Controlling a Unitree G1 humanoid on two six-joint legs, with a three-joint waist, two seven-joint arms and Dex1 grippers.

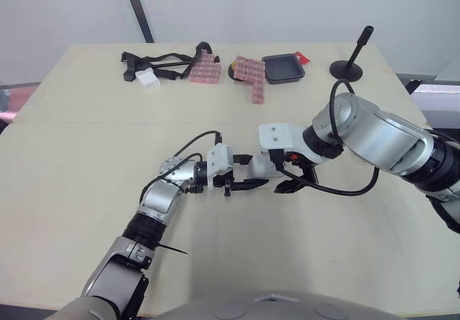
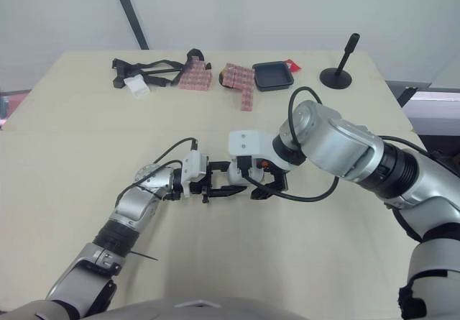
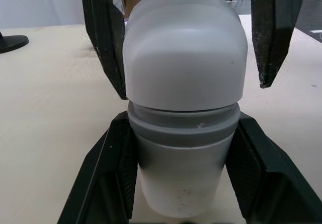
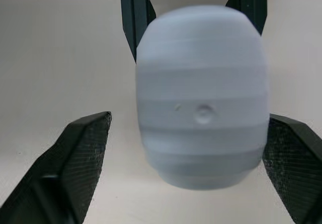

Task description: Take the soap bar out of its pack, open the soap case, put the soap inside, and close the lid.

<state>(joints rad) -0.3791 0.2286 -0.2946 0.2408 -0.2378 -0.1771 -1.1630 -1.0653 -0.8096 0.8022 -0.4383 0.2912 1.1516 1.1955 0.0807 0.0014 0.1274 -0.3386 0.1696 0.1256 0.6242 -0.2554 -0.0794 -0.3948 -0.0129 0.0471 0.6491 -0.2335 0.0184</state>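
In mid-frame the soap case [image 3: 183, 148] is clamped by the left gripper [image 1: 248, 183]; the right gripper [image 1: 287, 185], fingers spread, should be closed squarely on the lid [image 3: 183, 48].

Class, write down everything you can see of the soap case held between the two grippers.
The soap case is a rounded, matte whitish plastic shell in two parts: a paler domed half and a greyer half, meeting at a stepped band, apparently closed. Near the table's middle, the left gripper clamps the greyer half; the open right gripper straddles the paler one.
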